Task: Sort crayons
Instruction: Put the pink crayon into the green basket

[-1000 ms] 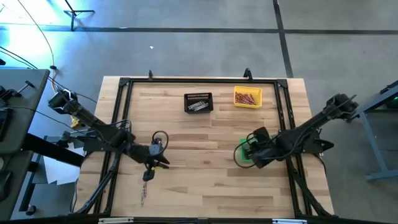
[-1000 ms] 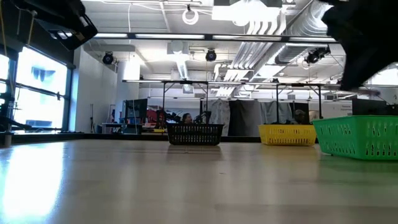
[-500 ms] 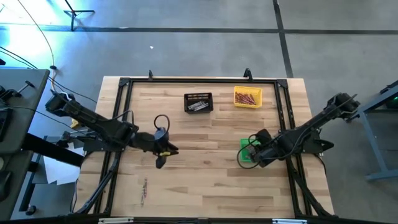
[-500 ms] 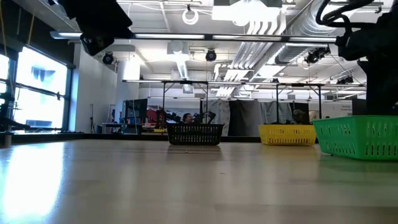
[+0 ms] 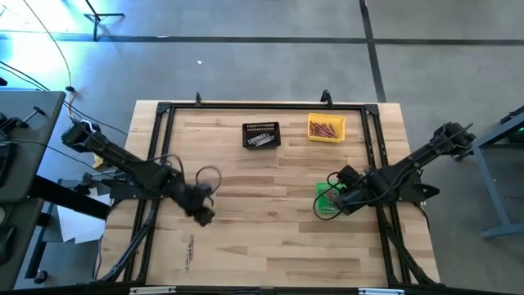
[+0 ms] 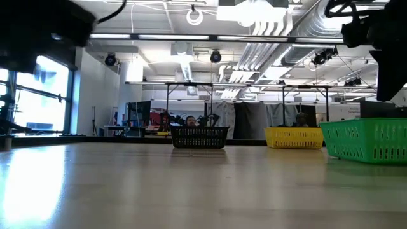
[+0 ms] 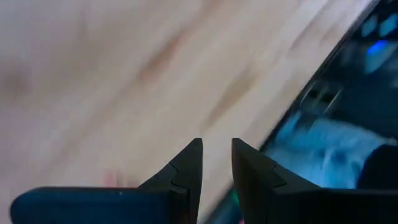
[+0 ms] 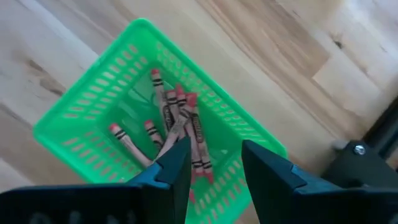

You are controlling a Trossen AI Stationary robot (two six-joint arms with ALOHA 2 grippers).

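Above the green bin (image 8: 93, 118) of crayons (image 8: 180, 127), right gripper (image 8: 214, 165) jaws parted, left gripper (image 7: 216, 163) empty, jaws narrowly apart.

Bright ceiling lights glare overhead; the left wrist view is motion-blurred.

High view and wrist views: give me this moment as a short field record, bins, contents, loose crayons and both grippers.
green bin: near the table's right edge, holds several reddish-pink crayons
yellow bin: far side of the table, holds orange-brown crayons
black bin: far side, left of the yellow one, holds grey crayons
loose crayons: a few on the wood near the front left
right gripper: above the green bin, open, nothing between its fingers
left gripper: over the table's left part, narrow gap between fingertips, nothing visibly held
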